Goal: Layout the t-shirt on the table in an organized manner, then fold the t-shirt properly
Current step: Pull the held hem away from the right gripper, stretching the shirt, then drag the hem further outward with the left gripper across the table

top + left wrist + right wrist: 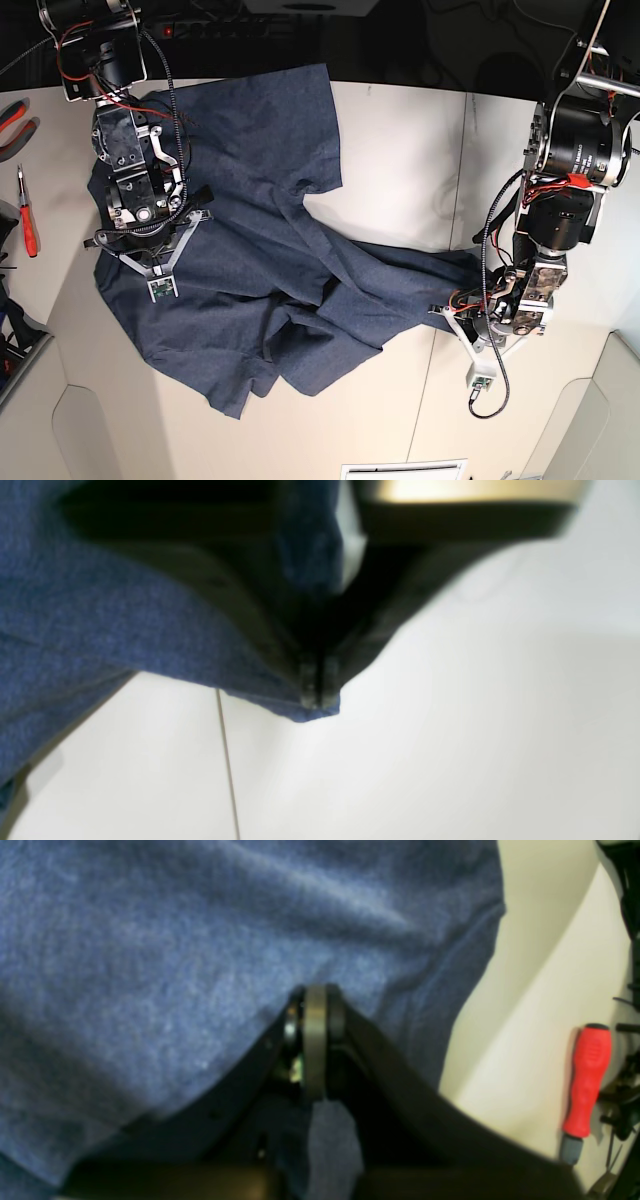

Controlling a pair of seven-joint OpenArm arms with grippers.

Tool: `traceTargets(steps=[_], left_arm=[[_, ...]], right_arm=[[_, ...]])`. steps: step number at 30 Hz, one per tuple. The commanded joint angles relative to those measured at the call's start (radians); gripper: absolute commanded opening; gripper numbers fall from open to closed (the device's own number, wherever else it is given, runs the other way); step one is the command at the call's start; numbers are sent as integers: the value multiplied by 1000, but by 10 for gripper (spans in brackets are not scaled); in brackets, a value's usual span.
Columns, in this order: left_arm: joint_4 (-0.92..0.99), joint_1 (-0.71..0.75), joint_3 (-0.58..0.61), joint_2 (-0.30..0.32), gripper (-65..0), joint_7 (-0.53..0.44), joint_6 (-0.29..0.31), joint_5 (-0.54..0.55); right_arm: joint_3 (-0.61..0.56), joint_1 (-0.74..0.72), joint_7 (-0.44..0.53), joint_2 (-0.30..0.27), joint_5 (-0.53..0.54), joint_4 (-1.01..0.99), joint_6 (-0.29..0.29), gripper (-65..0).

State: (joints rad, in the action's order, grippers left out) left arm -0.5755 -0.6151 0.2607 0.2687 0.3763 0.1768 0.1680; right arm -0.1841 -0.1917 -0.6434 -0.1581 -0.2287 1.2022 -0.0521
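Observation:
The navy-blue t-shirt (260,240) lies rumpled across the table (400,160), with one sleeve toward the back and a long fold trailing to the right. In the left wrist view my left gripper (317,700) is shut on a corner of the t-shirt (100,605), held just above the table (475,730). My right gripper (315,995) is shut too, but empty, above the t-shirt (175,940). In the base view both sets of fingertips are hidden under the wrists: the right wrist (140,210) over the shirt's left part, the left wrist (520,300) at its right end.
A thin dark seam (225,760) crosses the table just left of the left gripper. A red-handled screwdriver (585,1080) lies by the table's left edge (25,215), near red pliers (12,115) and dark cables. A white sheet (400,468) sits at the front edge.

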Motion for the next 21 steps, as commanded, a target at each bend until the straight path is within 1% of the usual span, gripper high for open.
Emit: traceTargets(steps=[1,2,5,7,10,12,14,16,18,21], left_arm=[[-16,-32,-3,11,-650,-10,4,11],[-22,-30,-7,15,-650,5,26,28],[-53,-29,-39,32,-650,94,135,102],[-92,-26,-78,47,-650,171,193,165],[-158,-12,-155,72,-650,276,274,289],[-206,10,-208,90,-650,324,320,351],[-252,40,-262,110,-650,360,344,403],[-291,82,-312,131,-650,373,361,443],[-311,122,-354,142,-650,354,379,454],[-312,166,-373,140,-650,250,418,419]], right_arm=[[2,-10,-8,8,12,6,7,-650],[2,-10,-8,12,12,6,7,-650],[2,-10,-8,16,12,6,6,-650],[2,-10,-8,18,11,6,5,-650],[2,-10,-8,18,11,6,4,-650],[2,-10,-8,18,8,6,4,-650],[2,-10,-12,17,7,5,4,-650],[2,-7,-11,17,-6,5,3,-650],[2,-3,-11,17,-7,5,3,-650],[2,2,-11,18,-6,5,5,-650]])
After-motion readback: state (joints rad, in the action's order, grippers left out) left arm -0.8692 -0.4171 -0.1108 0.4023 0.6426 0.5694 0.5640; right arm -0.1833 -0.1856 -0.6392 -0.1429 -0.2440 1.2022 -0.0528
